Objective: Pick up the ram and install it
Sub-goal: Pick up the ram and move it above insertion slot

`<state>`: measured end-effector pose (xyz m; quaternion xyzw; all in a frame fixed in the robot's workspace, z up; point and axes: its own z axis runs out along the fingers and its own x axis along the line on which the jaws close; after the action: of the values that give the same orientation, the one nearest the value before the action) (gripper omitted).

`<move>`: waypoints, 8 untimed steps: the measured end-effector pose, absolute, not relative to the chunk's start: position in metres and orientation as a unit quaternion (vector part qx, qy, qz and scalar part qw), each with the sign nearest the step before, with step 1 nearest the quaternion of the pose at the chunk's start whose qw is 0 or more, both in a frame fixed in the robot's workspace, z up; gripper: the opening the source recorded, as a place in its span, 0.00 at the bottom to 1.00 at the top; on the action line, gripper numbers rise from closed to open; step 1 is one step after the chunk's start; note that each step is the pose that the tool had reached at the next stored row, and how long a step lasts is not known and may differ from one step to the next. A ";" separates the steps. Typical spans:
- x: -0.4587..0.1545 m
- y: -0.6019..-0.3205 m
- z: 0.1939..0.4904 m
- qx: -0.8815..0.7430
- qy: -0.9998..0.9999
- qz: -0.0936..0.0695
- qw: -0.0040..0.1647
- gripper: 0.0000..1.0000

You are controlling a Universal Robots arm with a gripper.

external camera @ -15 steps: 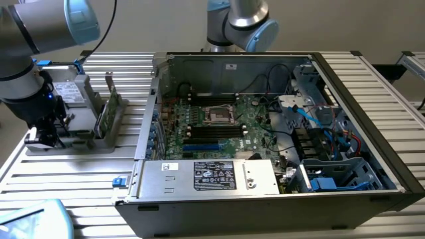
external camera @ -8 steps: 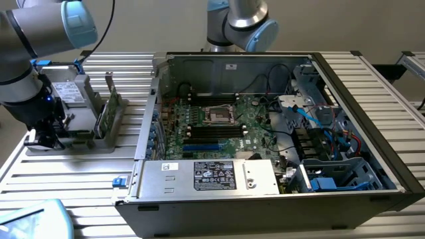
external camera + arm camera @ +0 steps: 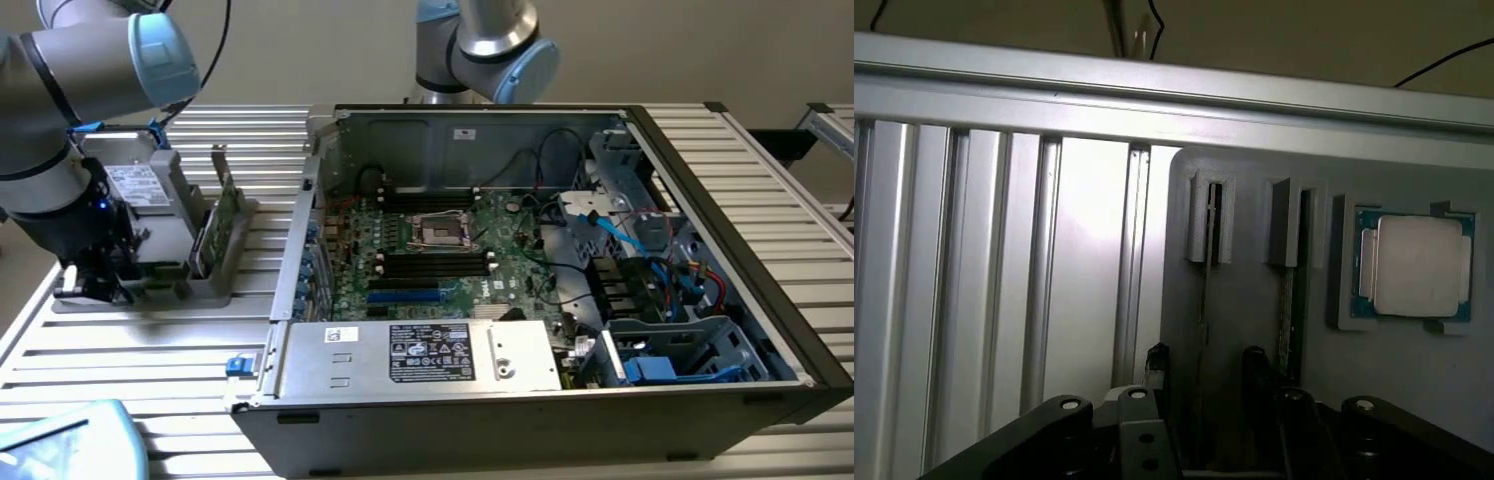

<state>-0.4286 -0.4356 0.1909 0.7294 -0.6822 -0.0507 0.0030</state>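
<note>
Pick-up looks to be the step in hand; the jaws hang spread either side of the ram [image 3: 1205, 300], standing on edge in the grey holder [image 3: 187, 288] at the exterior view's left (on the slatted counter [image 3: 147, 350]); gripping calls for squareness to that thin edge.

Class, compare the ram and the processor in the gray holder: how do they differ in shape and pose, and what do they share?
Shape: the ram is a long, thin stick, while the processor is square.
Pose: the ram stands on edge in a narrow slot, its thin edge toward the wrist camera, while the processor lies flat in a recess, silver lid facing the camera.
Shared: both sit in the gray holder, apart from each other.
</note>
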 end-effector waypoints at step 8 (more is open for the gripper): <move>-0.429 -0.436 0.188 0.729 -0.682 -0.051 0.003 0.43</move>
<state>-0.4286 -0.4355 0.1884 0.7294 -0.6822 -0.0507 0.0029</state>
